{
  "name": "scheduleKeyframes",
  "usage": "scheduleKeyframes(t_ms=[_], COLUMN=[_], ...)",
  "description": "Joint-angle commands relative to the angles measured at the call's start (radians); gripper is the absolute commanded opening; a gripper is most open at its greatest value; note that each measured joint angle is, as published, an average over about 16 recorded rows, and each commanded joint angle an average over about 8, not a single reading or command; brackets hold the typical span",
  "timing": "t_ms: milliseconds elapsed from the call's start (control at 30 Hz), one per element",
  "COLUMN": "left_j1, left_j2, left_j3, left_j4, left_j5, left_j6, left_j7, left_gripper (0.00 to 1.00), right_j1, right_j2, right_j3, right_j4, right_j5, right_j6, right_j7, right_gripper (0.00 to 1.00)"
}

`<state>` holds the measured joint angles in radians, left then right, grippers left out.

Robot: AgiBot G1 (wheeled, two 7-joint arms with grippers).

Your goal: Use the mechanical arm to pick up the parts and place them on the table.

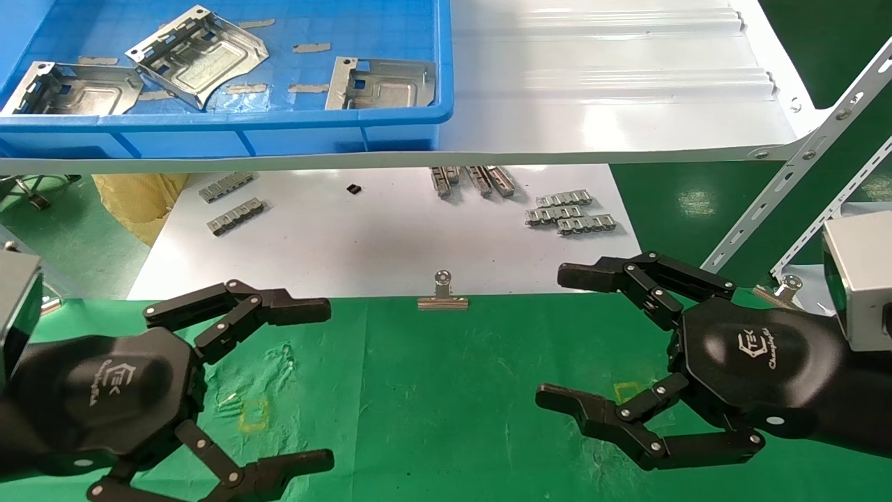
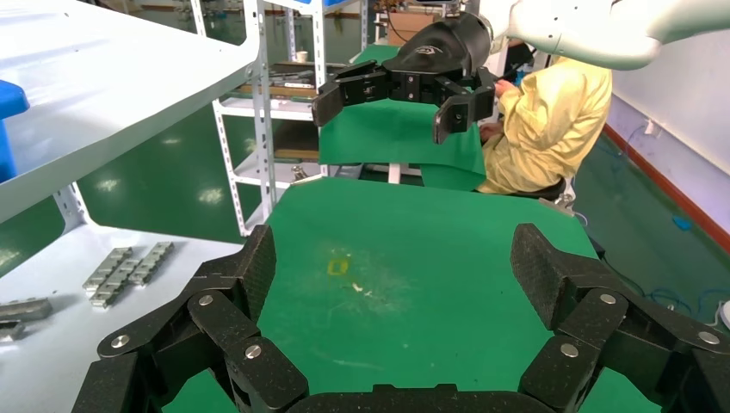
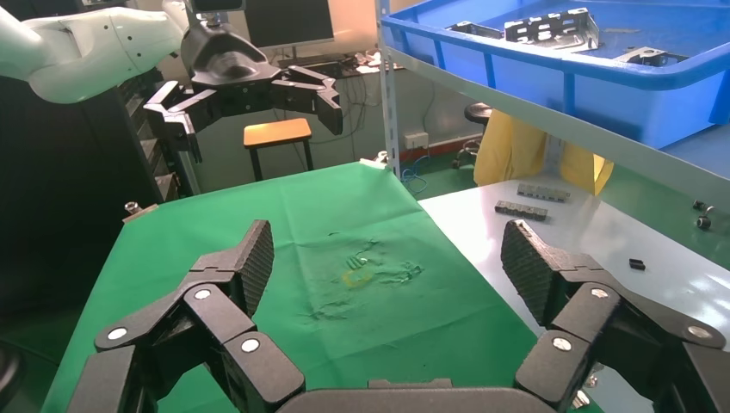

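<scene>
Three silver-grey parts (image 1: 198,56) (image 1: 77,89) (image 1: 380,84) lie in the blue bin (image 1: 223,129) on the raised shelf at the back left. They also show in the right wrist view (image 3: 551,26). My left gripper (image 1: 327,383) hovers open and empty over the left of the green table (image 1: 432,390); in its own view (image 2: 392,267) only cloth lies between the fingers. My right gripper (image 1: 550,337) hovers open and empty over the table's right side, again with only cloth between its fingers (image 3: 387,267). Both are well in front of the bin and below it.
A white sheet (image 1: 390,237) behind the cloth carries several small ribbed strips (image 1: 571,213). A binder clip (image 1: 442,293) sits on the cloth's far edge. The white shelf (image 1: 613,90) overhangs the sheet, with slotted rails (image 1: 801,167) at right. Yellow squares (image 1: 253,413) mark the cloth.
</scene>
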<state>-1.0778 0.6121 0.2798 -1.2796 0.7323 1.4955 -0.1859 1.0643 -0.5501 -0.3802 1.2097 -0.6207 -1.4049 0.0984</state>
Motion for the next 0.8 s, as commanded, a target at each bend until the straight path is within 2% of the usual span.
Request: scheduleKeyframes(t_ms=[33, 800], left_j1=[0.000, 0.000], left_j2=[0.000, 0.000], left_j3=[0.000, 0.000], left_j4=[0.000, 0.000], left_j5=[0.000, 0.000], left_j6=[0.000, 0.000], left_j7=[0.000, 0.000], left_gripper=[1.00, 1.00], right_j1=[0.000, 0.000], right_j2=[0.000, 0.000], right_j3=[0.000, 0.000], right_j4=[0.000, 0.000], right_j5=[0.000, 0.000], right_j6=[0.000, 0.000], right_j7=[0.000, 0.000], right_gripper=[0.00, 0.00])
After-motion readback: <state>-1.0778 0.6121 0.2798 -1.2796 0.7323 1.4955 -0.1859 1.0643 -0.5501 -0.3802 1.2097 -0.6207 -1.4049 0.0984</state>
